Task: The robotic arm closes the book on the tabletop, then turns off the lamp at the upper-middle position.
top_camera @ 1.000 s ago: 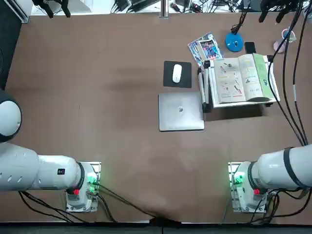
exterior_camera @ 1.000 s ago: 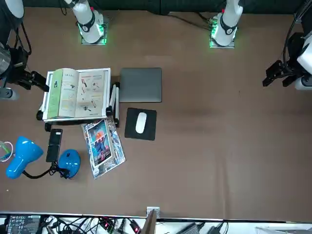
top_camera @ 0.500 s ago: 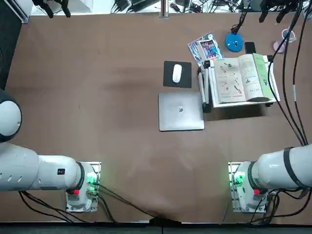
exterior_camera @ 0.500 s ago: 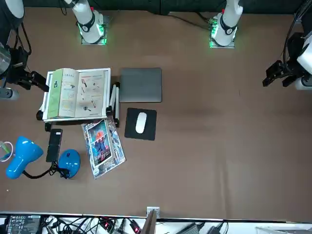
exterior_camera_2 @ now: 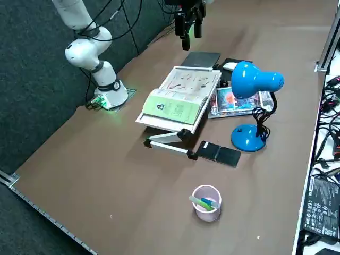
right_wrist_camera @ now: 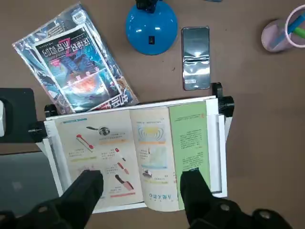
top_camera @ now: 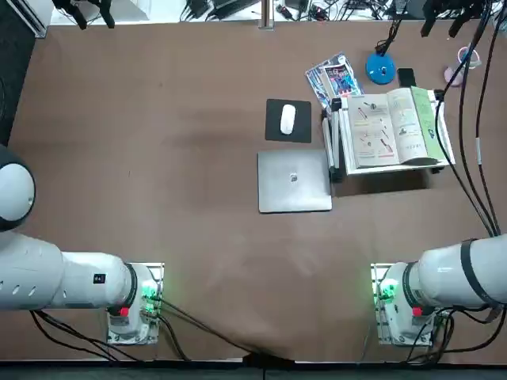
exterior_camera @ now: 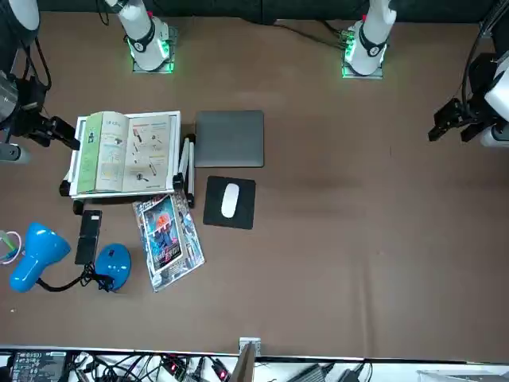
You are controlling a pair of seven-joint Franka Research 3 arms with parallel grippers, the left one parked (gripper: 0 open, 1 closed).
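The book (top_camera: 392,127) lies open on a white stand with black legs at the right rear of the tabletop (top_camera: 158,158). Its white illustrated pages face up and a green page (right_wrist_camera: 188,143) sits at one side. The lamp's blue round base (top_camera: 381,69) stands just behind the book, and its blue head (exterior_camera_2: 255,79) rises on a bendy black stem. My right gripper (right_wrist_camera: 140,179) hangs open well above the book, touching nothing. It also shows in the right side view (exterior_camera_2: 190,34) and at the left edge of the front view (exterior_camera: 56,131).
A blue comic booklet (top_camera: 337,77) and a black phone (top_camera: 406,77) flank the lamp base. A white mouse on a black pad (top_camera: 287,119) and a closed grey laptop (top_camera: 294,180) lie left of the book. A pinkish cup (exterior_camera_2: 206,202) holding pens stands at the far right corner.
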